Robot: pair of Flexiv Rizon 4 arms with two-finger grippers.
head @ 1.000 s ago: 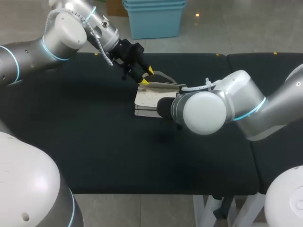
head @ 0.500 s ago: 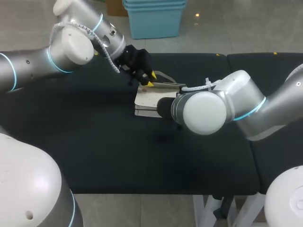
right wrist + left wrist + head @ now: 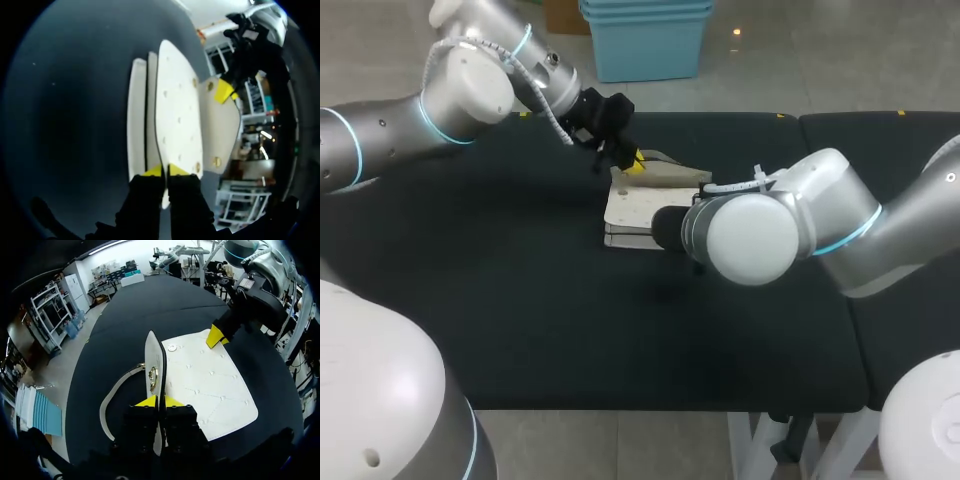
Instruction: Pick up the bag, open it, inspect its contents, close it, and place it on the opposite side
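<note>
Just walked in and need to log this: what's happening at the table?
Two arms work on a white bag lying on the black table. The left gripper is shut on its flap, holding it up on edge; the right gripper is shut on the bag's opposite edge.

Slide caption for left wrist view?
Left jaws pinch the raised flap of the white bag while right jaws grip its far edge.

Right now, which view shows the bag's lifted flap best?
Left wrist view: the flap stands edge-on between the left gripper's fingers, clasp visible. Head view shows only a grey wedge of it beside the right arm. Right wrist view shows its inner face beyond the bag's body.
</note>
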